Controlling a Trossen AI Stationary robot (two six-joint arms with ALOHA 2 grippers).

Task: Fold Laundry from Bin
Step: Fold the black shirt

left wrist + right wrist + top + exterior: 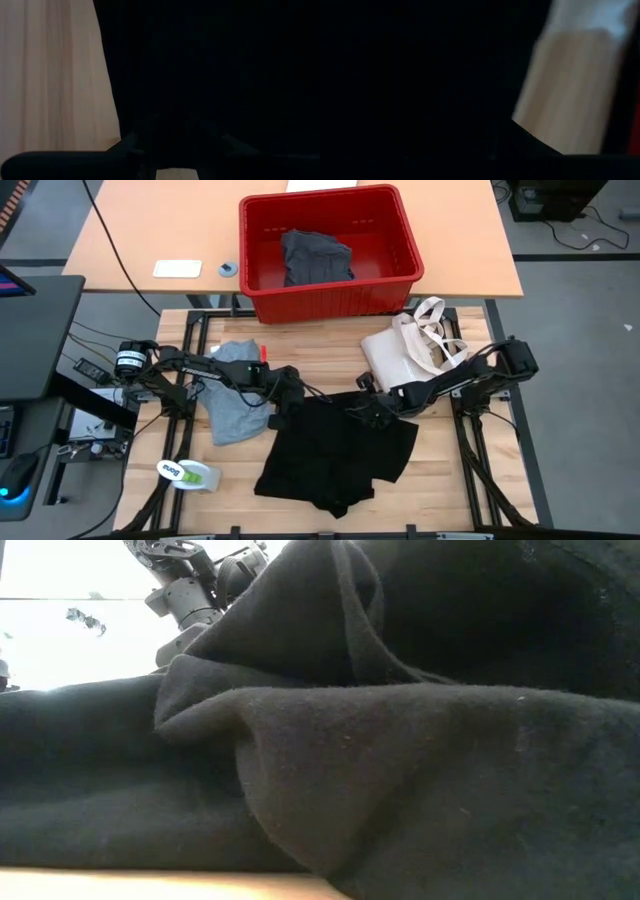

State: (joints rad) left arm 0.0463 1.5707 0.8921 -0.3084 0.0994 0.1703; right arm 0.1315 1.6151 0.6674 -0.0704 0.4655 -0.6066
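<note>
The red bin [330, 252] stands at twelve o'clock, at the far edge of the desk [450, 470], and holds one dark grey folded garment [316, 257] lying against its floor. Just in front of the bin, toward two o'clock, a cream tote bag [405, 345] lies on its side with its loop handles splayed.

The large black garment [335, 450] is spread over the middle of the desk, reaching toward six o'clock. A light grey T-shirt [232, 395] lies crumpled at nine o'clock, under the left arm.

The left arm reaches in low from nine o'clock; the left tool [283, 402] sits at the black garment's upper left edge, narrowed on the cloth. The right arm stretches low from three o'clock; the right tool [368, 410] is pinched tight on the garment's upper edge.
</note>
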